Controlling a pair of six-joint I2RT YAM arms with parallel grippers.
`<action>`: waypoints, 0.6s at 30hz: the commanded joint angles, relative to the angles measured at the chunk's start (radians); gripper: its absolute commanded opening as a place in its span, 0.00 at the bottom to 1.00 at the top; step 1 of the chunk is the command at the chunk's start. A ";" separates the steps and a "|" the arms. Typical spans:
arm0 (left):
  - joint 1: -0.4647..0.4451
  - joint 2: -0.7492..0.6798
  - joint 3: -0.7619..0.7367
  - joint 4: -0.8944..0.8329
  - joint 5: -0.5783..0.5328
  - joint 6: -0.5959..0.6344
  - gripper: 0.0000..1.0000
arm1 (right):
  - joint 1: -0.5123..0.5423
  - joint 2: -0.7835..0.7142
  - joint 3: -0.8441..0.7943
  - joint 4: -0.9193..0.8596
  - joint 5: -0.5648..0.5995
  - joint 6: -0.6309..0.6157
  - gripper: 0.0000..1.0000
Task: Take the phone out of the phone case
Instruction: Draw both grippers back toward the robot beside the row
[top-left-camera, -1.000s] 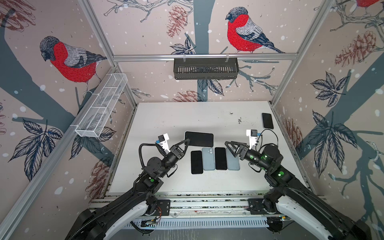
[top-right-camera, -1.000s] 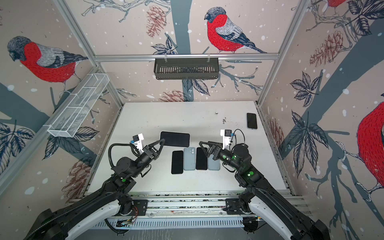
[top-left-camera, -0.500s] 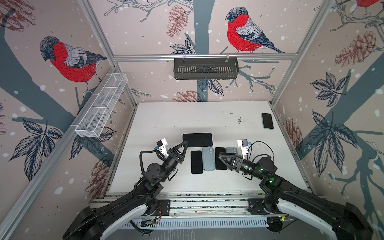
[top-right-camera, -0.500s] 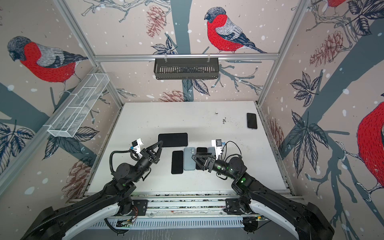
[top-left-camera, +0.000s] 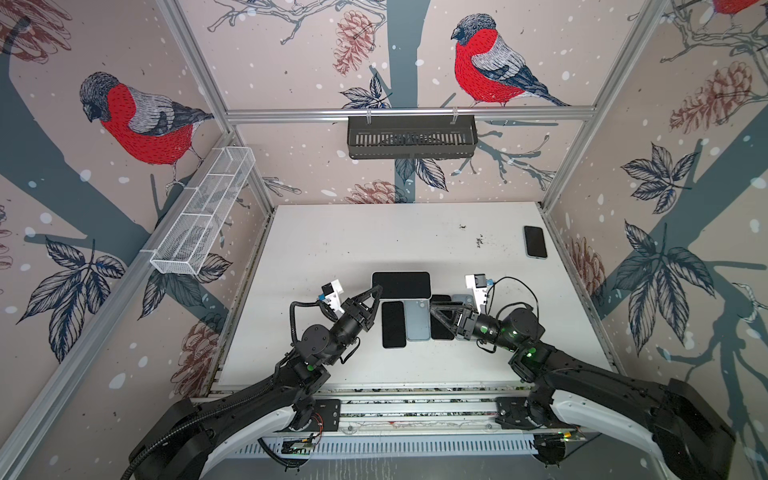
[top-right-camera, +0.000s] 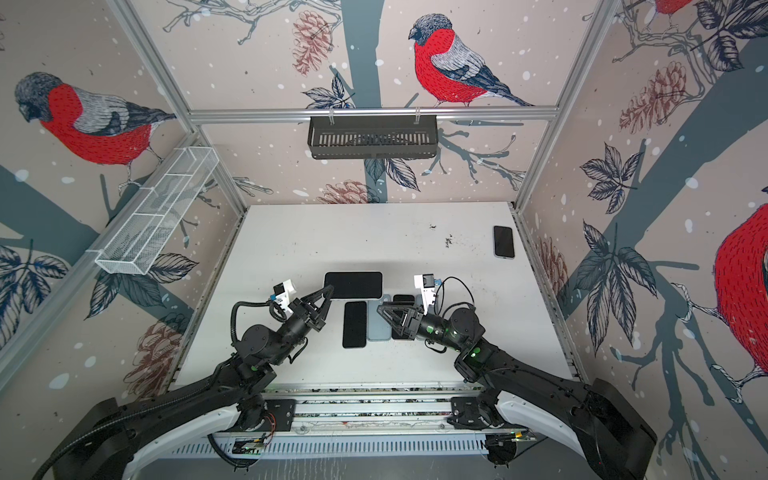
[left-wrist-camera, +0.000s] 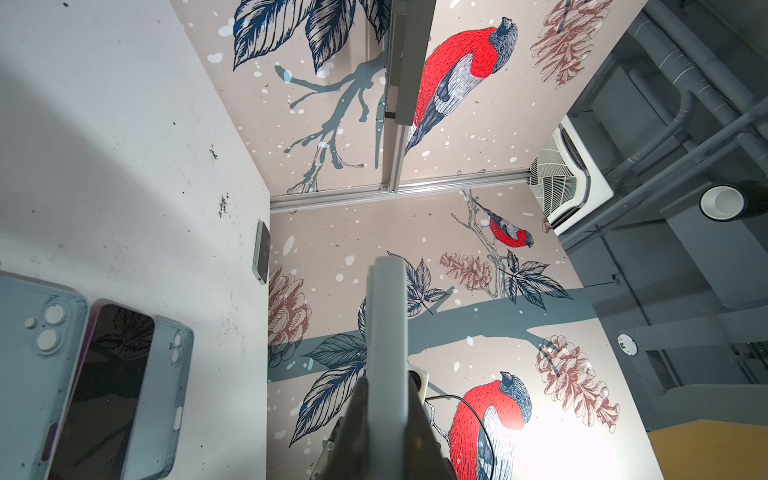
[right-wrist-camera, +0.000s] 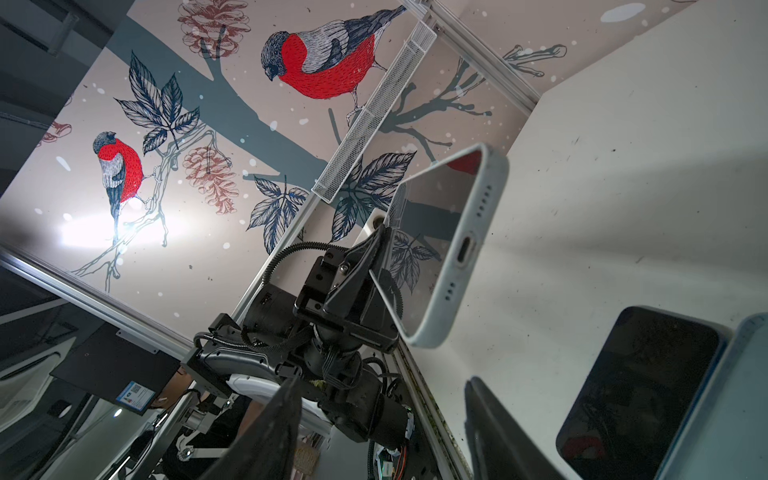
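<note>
Top views both show a white worktop (top-left-camera: 332, 249) walled in by panels printed with red-breasted birds. A white mesh tray (top-left-camera: 203, 212) hangs on the left wall and a black basket (top-left-camera: 411, 137) on the back wall. Two black arms reach in from the near edge.

The left gripper (top-left-camera: 377, 291) is clamped tight on one short end of the cased phone (top-left-camera: 401, 285) — a dark-screened handset in a pale case, held screen up and lifted off the worktop above its middle, somewhat toward the near edge. In the right wrist view the phone sits fully inside its case, with the charging port facing the camera.

The right gripper (top-left-camera: 436, 313) has its jaws partly apart and grips nothing. It hovers over a row lying side by side toward the near edge — a black phone (top-left-camera: 393, 324), a pale blue case (top-left-camera: 417, 322) lying back up, a dark phone (top-left-camera: 440, 301) and a second pale case (top-left-camera: 462, 300).

A lone phone (top-left-camera: 535, 242) lies by the right edge, toward the far right corner.
</note>
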 joint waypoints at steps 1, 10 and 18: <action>-0.003 -0.004 0.003 0.127 -0.006 -0.010 0.00 | 0.002 0.016 0.007 0.096 -0.016 0.012 0.55; -0.004 0.004 0.000 0.142 0.004 -0.003 0.00 | 0.000 0.061 0.015 0.122 -0.021 0.014 0.48; -0.006 0.000 -0.011 0.158 0.009 0.000 0.00 | -0.004 0.090 0.029 0.129 -0.021 0.016 0.40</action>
